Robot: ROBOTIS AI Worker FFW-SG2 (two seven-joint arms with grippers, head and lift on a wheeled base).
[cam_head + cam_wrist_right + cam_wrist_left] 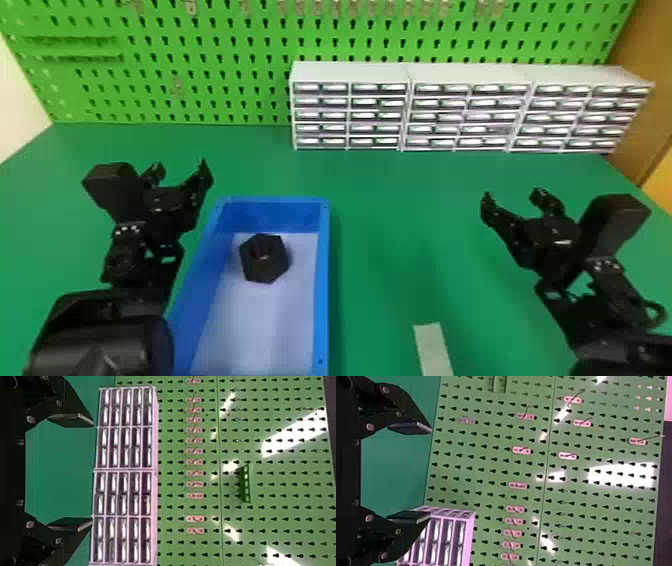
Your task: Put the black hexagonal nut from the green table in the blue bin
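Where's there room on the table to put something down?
Between the bin and right hand, from the drawers toward the pale strip, the table looks bare. Inside the bin, there's room in front of the nut. It's crowded left of the bin, by the left hand.

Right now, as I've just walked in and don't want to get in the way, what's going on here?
Nothing is being handled at this moment. The black nut sits inside the blue bin, toward its far end, so the job of putting it there looks done. The robot's left gripper is off the bin's left side and its right gripper is well to the bin's right, both empty with their fingers open.
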